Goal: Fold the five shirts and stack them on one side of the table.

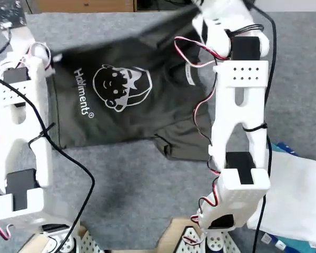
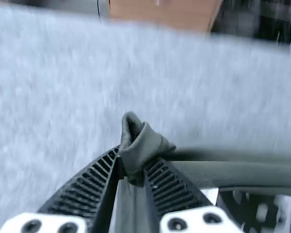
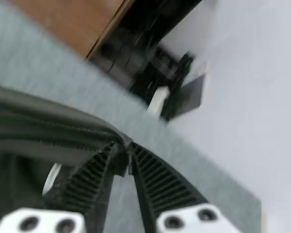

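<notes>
Left end effector [image 2: 134,170] and right end effector [image 3: 127,158] each pinch the far edge of the dark shirt [image 1: 147,116], part-lifted off the worktop [image 1: 137,179]. They should travel level together, keeping the fold straight.

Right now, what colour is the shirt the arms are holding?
Dark olive-grey shirt with a white cartoon print; best in the high view.

print: white lettering [image 1: 83,93] beside a cartoon face [image 1: 121,87] on the dark shirt [image 1: 147,118], nearer the left gripper [image 2: 131,167] than the right gripper [image 3: 127,156] | label: small white tag [image 1: 189,74] at the collar, right-gripper side, too small to read
</notes>
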You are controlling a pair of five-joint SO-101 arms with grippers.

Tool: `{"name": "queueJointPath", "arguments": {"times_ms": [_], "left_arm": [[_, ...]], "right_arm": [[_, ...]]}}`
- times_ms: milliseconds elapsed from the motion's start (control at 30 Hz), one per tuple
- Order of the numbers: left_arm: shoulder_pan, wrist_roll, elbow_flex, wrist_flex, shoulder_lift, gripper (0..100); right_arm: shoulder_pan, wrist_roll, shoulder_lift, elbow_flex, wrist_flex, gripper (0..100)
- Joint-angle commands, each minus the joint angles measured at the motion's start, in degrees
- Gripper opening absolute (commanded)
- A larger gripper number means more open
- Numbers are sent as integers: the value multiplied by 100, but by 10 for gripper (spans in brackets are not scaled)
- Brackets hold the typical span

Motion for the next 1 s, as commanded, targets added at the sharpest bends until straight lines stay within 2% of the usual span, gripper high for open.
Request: {"name": "queueJointPath", "arguments": {"times_ms": [0, 200, 333, 467, 600, 767, 967], "left_arm": [[-18, -659, -308, 774, -48, 19], [18, -1081, -299, 1618, 4, 19], [53, -1336, 141, 1697, -31, 19], [281, -1793, 1020, 1697, -57, 19], [369, -1811, 1600, 1591, -57, 19], [264, -1811, 1670, 1530, -57, 19], [281, -1881, 1873, 2004, -426, 19]], "right_arm": [[-13, 202, -57, -136, 1099, 4], [-31, 774, -101, 66, 1916, 4], [-4, 809, -462, 673, 2145, 4], [-4, 809, -1191, 1851, 2066, 4], [4, 809, -2202, 3327, 1547, 4], [84, 1064, -3811, 5385, 967, 4], [163, 1196, -5314, 7064, 809, 4]]}}
